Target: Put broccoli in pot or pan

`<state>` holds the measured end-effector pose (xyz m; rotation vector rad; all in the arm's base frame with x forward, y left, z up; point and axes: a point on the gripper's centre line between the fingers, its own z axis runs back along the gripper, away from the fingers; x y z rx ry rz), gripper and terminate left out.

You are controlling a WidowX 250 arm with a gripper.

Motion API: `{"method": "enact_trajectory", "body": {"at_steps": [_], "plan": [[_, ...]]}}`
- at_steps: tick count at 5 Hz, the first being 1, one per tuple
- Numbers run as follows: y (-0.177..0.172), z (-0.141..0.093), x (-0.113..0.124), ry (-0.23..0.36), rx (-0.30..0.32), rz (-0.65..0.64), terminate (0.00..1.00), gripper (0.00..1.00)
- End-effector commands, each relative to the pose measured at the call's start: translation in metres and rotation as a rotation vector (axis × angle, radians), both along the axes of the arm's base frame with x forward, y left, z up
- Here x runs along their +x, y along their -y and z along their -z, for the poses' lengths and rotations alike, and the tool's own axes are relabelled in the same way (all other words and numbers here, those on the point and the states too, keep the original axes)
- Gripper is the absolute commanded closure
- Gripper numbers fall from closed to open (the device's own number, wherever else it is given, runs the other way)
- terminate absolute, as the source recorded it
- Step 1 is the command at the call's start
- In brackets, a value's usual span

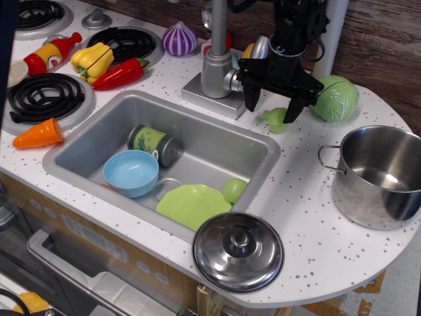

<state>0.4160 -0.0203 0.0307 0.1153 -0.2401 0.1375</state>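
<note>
The broccoli [275, 119] is a small pale green knobbly toy lying on the white counter behind the sink's right corner. My gripper [271, 110] hangs open right over it, one black finger to its left and one to its right, tips close to the counter. The fingers are not closed on it. The steel pot [379, 175] stands empty at the right of the counter, apart from the gripper. The big green cabbage [335, 99] sits just right of the gripper.
The faucet [216, 62] stands just left of the gripper. The sink [99, 138] holds a can, a blue bowl, a green plate and a small green ball. A steel lid [237, 251] lies at the counter's front. Toy vegetables and burners are at the left.
</note>
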Motion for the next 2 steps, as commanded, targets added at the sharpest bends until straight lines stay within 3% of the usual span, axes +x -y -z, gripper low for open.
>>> {"method": "enact_trajectory", "body": {"at_steps": [1, 2], "plan": [[0.002, -0.01, 0.012, 0.067, -0.024, 0.02, 0.0, 0.0], [0.0, 0.001, 0.012, 0.075, -0.05, 0.025, 0.0, 0.0]]}}
